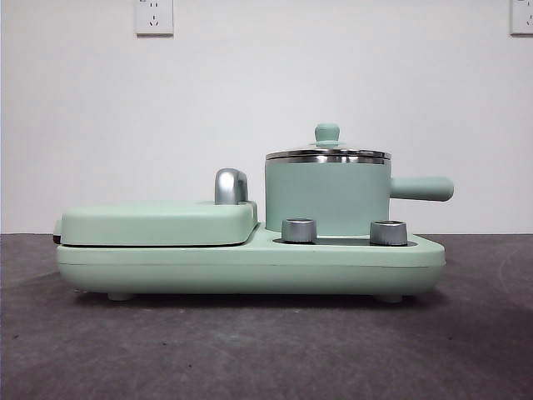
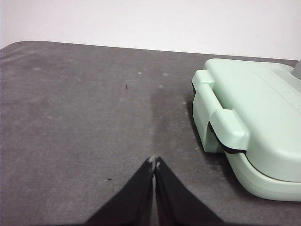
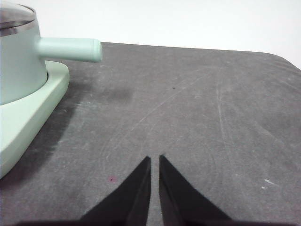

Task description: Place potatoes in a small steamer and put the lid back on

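Potatoes cannot be seen in any picture.

From the front, the small steamer (image 1: pixel 327 197) is a mint-green pot. It stands on the right part of a long green cooker base (image 1: pixel 250 267). The lid (image 1: pixel 328 153) sits flat on the pot, with its small green knob on top. The pot's stubby handle (image 1: pixel 422 188) sticks out toward the right edge of the worktop (image 1: pixel 266 350). Two silver dials (image 1: pixel 300 230) stand on the base just in front of the pot. A flat green grill cover (image 1: pixel 158 222) lies shut on the left part of the base, and its shiny handle (image 1: pixel 231 186) is just beside the pot. No arm shows in this view.

From the left wrist, the left gripper (image 2: pixel 154 164) hangs over the bare dark worktop (image 2: pixel 84 117). Its jaws are pressed together at the tips and hold nothing. The hinged end of the grill cover (image 2: pixel 254 117) is near, but nothing touches it.

From the right wrist, the right gripper (image 3: pixel 154 160) hangs over the bare worktop (image 3: pixel 197 108) too. Its jaws are almost shut, with only a thin gap, and hold nothing. The pot (image 3: pixel 19 61) with its lid (image 3: pixel 16 16) and handle (image 3: pixel 70 49) is off to one side, well apart from the jaws.
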